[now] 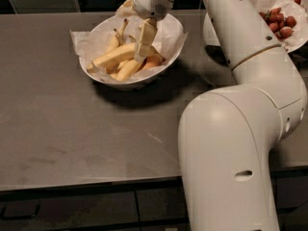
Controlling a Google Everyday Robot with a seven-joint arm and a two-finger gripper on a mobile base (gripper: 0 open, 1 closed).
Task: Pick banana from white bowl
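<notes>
Pickup stands unfinished: the gripper [143,44] hangs above the banana [113,56] in the white bowl [139,82], upper centre; it is open, not yet grasping.

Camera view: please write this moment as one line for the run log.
gripper: open over white bowl, above banana | banana: lying in bowl, not yet lifted | grasp: not yet made

Gripper [142,56] hanging over white bowl [169,32], tip still above the banana [113,57]. Bowl sitting on grey surface [72,129]. Strawberry bowl [294,38] sitting at far right.
</notes>
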